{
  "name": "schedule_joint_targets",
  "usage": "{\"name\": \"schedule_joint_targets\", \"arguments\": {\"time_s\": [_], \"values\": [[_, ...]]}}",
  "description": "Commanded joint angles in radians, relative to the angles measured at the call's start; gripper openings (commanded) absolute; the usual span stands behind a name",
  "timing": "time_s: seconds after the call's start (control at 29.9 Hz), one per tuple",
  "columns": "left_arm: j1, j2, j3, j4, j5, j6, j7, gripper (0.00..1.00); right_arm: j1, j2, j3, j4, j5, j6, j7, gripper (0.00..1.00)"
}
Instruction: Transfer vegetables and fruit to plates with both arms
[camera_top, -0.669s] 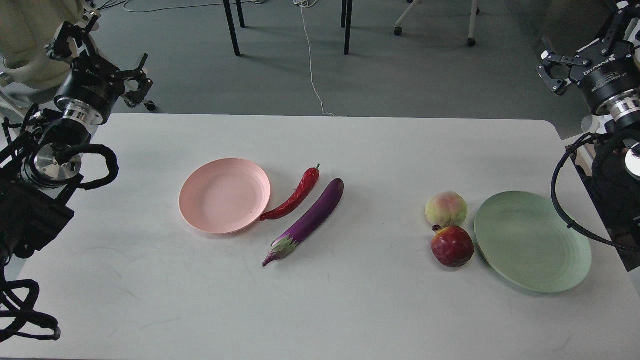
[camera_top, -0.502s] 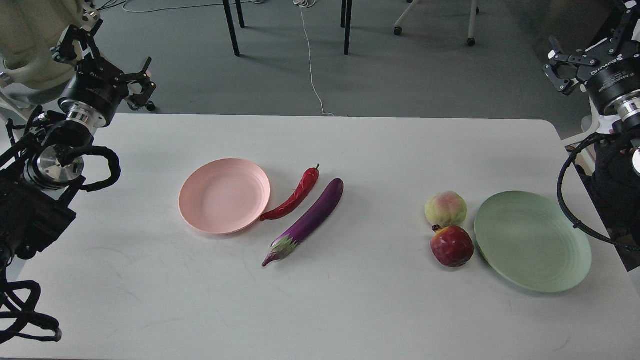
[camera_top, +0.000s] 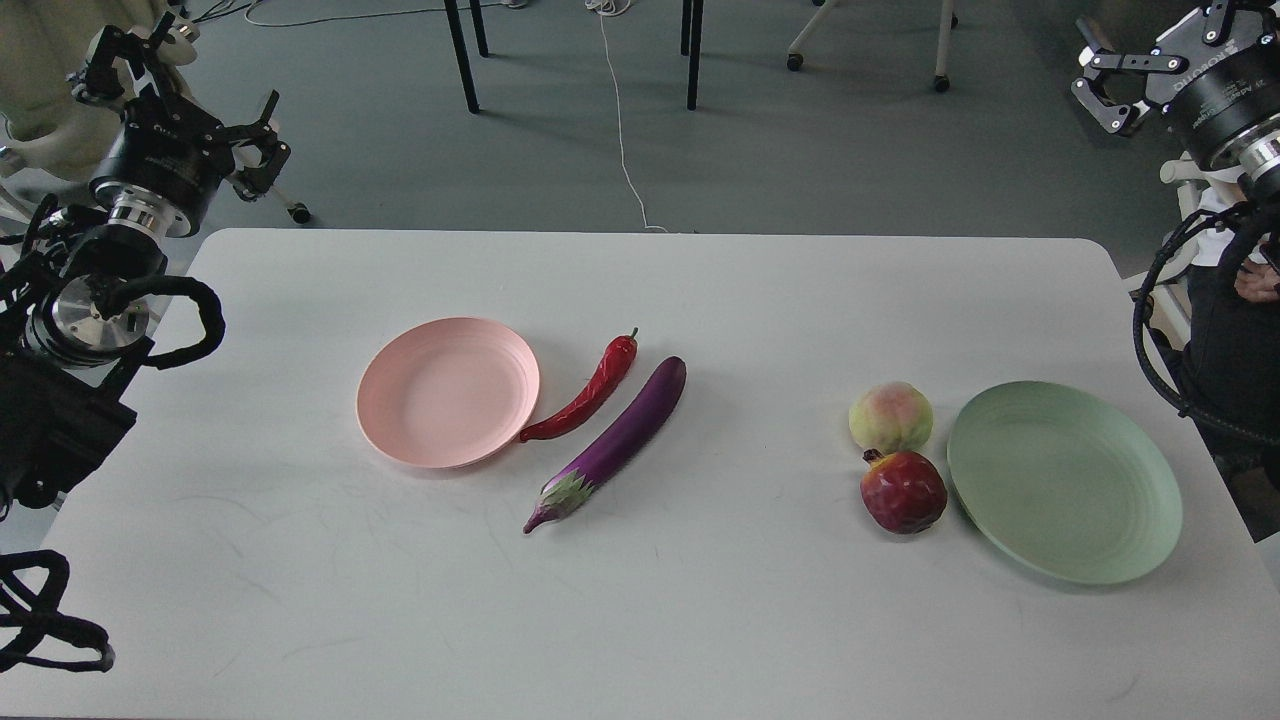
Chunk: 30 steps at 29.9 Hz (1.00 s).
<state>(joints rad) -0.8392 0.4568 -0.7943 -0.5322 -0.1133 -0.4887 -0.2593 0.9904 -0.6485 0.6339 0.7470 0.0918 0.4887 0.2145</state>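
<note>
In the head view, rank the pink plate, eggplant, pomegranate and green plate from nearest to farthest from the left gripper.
Measured from the left gripper, raised off the table's far left corner:
1. pink plate, left of centre.
2. eggplant, centre, just right of the chili.
3. pomegranate, right side, beside the green plate.
4. green plate, far right.

My left gripper (camera_top: 178, 95) up past far-left table corner, fingers spread, empty; my right gripper (camera_top: 1150, 45) high at far right, also spread. On white table (camera_top: 700, 620): round pale pink plastic plate (camera_top: 448, 392), curved red chili pepper (camera_top: 588, 392) touching its rim, long glossy purple eggplant (camera_top: 615, 441) just beside. Pale green peach (camera_top: 890, 417) and dark red pomegranate (camera_top: 903, 490) touching, next to pale green plate (camera_top: 1064, 482)
</note>
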Motion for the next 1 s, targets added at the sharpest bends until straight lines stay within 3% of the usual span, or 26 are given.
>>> {"name": "schedule_joint_targets", "arguments": {"time_s": [0.0,0.3,0.57,0.84,0.97], "values": [[0.002,-0.007,0.007,-0.003,0.001,0.0,0.002,0.98,0.147,-0.039,-0.195,0.02,-0.015,0.0,-0.001,0.99],[0.003,-0.017,0.023,-0.005,0.007,0.0,0.012,0.98,0.473,-0.072,-0.62,0.152,-0.315,0.0,-0.003,0.99],[0.0,-0.01,0.023,-0.008,0.011,0.0,0.012,0.98,0.709,0.013,-1.02,0.253,-0.509,0.0,-0.03,0.99],[0.0,-0.009,0.02,-0.008,0.007,0.0,0.002,0.98,0.766,0.162,-1.29,0.29,-0.88,0.0,-0.021,0.99],[0.002,-0.003,0.017,-0.008,0.004,0.0,0.002,0.98,0.752,0.208,-1.358,0.279,-0.955,0.0,-0.02,0.99]]}}
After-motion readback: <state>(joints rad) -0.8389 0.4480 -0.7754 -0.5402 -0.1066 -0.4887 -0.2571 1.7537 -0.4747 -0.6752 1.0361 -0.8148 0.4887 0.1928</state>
